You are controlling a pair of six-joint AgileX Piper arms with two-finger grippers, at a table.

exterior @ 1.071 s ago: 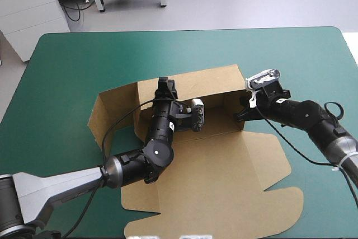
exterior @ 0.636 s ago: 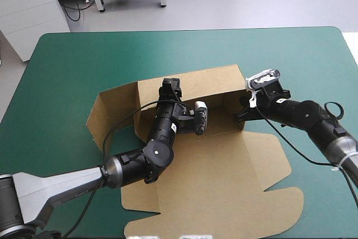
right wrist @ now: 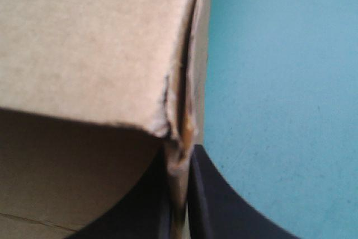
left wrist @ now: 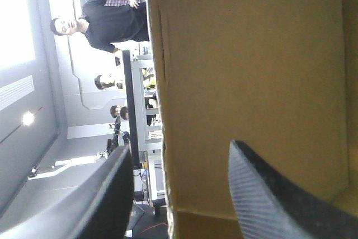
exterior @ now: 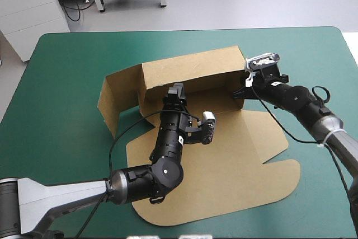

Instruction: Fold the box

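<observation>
right wrist view, right gripper (right wrist: 180,158) pinching box (right wrist: 84,37) wall

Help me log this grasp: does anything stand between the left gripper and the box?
Nothing visible does. The left gripper is open astride a raised wall of the box, with only bare board between its fingers.

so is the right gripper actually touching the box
Touching. In the right wrist view the right gripper is shut on the box: a wall's edge is pinched between its black fingers, with no gap.
</observation>
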